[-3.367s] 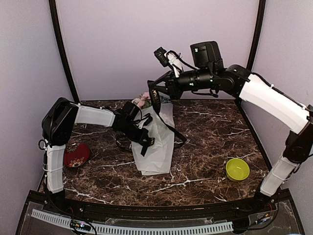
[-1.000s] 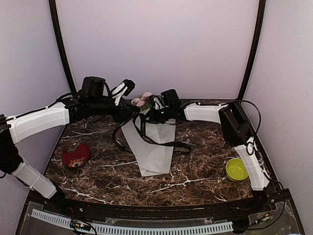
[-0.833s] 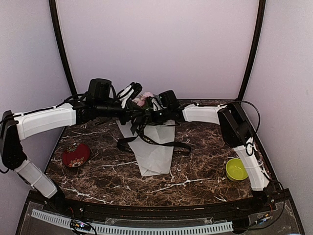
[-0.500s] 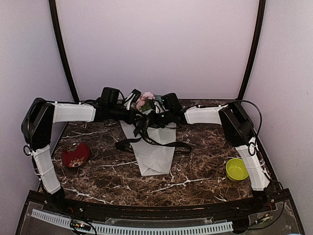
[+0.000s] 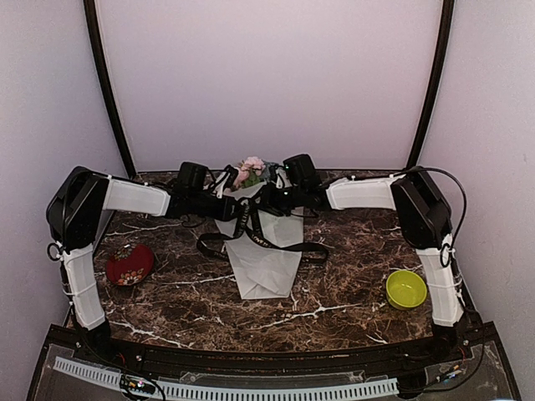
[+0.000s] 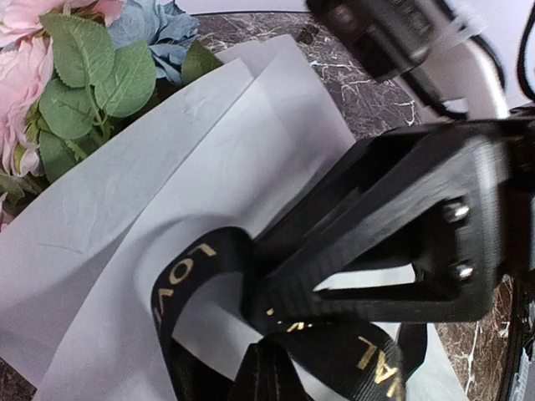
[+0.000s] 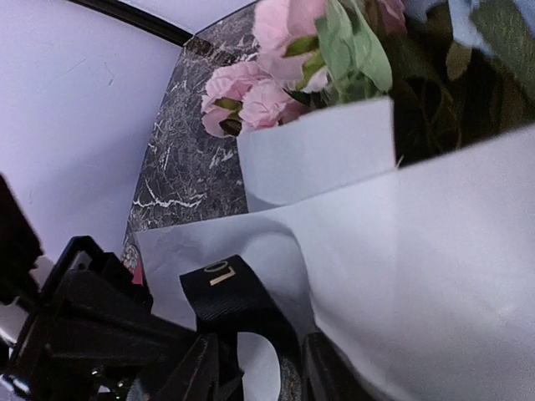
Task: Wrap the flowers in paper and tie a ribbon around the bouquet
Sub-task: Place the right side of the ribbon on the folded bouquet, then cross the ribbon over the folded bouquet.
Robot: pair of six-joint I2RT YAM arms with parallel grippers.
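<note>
The bouquet lies mid-table, its pink flowers [image 5: 251, 173] [image 6: 50, 75] [image 7: 251, 100] at the far end and the white paper [image 5: 267, 261] [image 6: 150, 217] [image 7: 435, 251] cone pointing toward me. A black ribbon [image 5: 251, 232] [image 6: 180, 284] [image 7: 226, 301] with gold letters is looped across the cone, and its ends trail on the marble. My left gripper [image 5: 236, 209] [image 6: 255, 313] is shut on the ribbon at the cone's left side. My right gripper [image 5: 269, 199] [image 7: 259, 368] hovers just right of it, jaws parted, with a ribbon end standing loose between the fingers [image 7: 196, 372].
A red patterned bowl [image 5: 129, 264] sits near the left edge of the marble table [image 5: 351, 242]. A yellow-green bowl [image 5: 406, 289] sits at the front right. The back wall stands close behind the flowers, between two black frame posts.
The left arm has folded in and come up beside the bouquet, drawing the ribbon loop closer over the paper. The right jaws have parted and let go of the ribbon.
</note>
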